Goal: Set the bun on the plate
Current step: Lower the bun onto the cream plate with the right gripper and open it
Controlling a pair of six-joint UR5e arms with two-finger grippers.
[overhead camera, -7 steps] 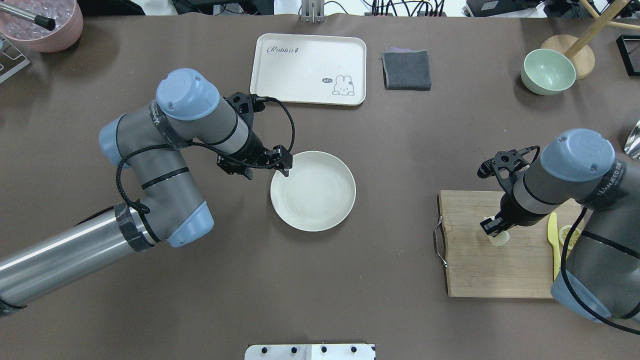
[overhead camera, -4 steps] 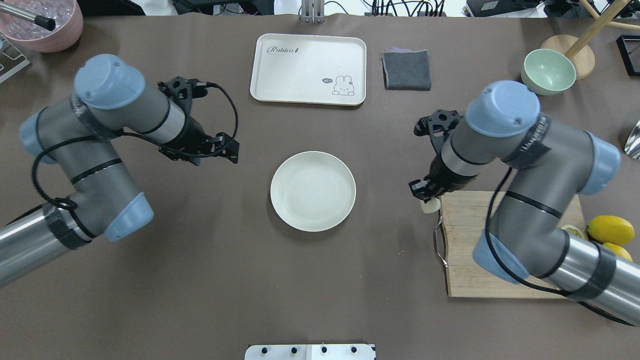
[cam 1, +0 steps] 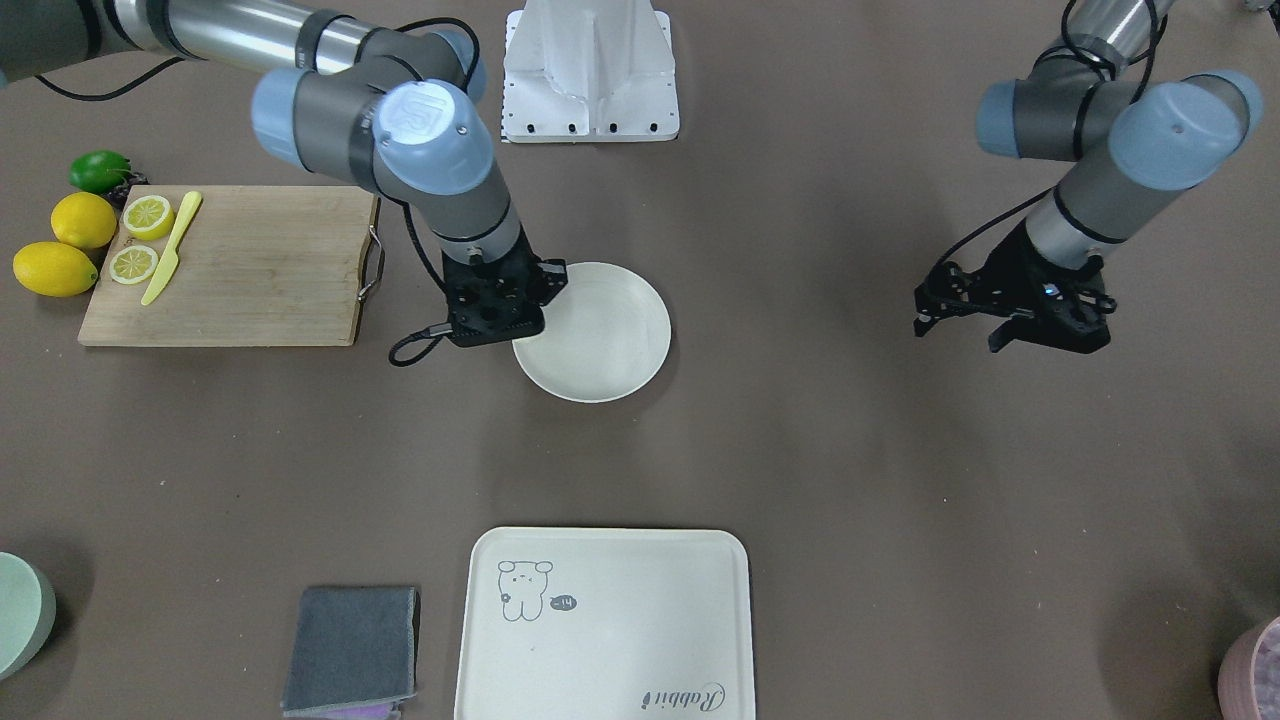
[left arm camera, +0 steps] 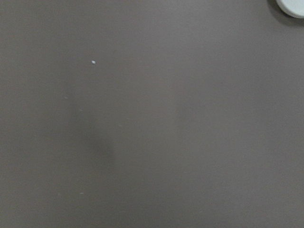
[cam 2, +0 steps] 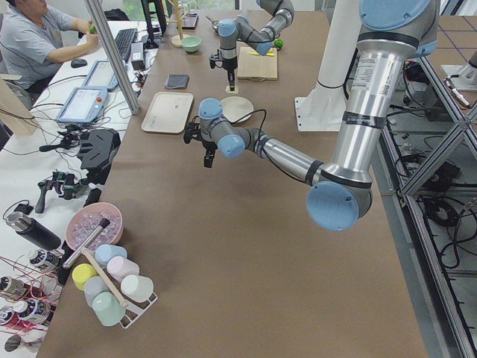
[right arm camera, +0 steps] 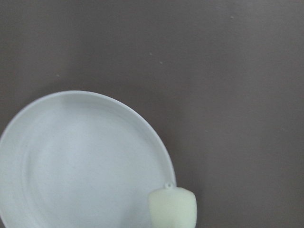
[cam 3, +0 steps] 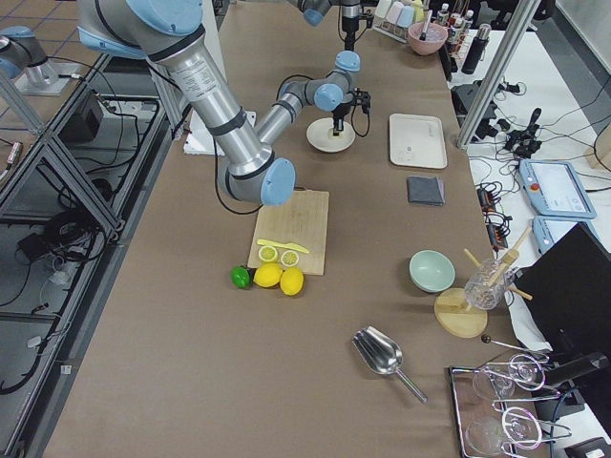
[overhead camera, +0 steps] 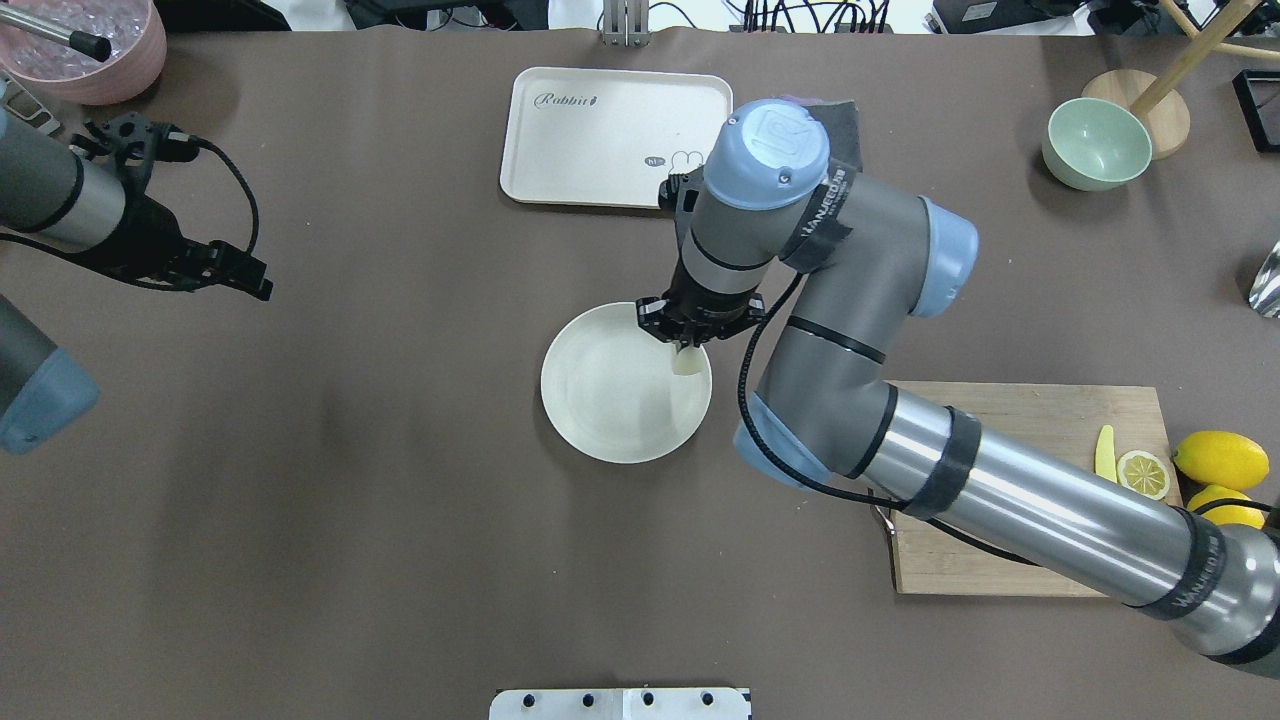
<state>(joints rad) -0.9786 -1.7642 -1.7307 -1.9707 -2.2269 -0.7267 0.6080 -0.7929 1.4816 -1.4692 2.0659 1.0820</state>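
The bun, a small pale cream lump, hangs in my right gripper, which is shut on it. It sits over the right inner rim of the round off-white plate at the table's centre. The right wrist view shows the bun at the plate's edge; whether it touches the plate I cannot tell. In the front-facing view the right wrist hides the bun above the plate. My left gripper is open and empty, far to the left of the plate over bare table, also seen as left gripper.
A cream tray with a drawing lies behind the plate, a grey cloth beside it. The wooden cutting board at right holds a yellow knife and lemon slice; lemons lie past it. A green bowl stands far right.
My right arm carried the bun off the cutting board and leftwards to the plate's rim. My left arm drew back from the plate to the table's far left.
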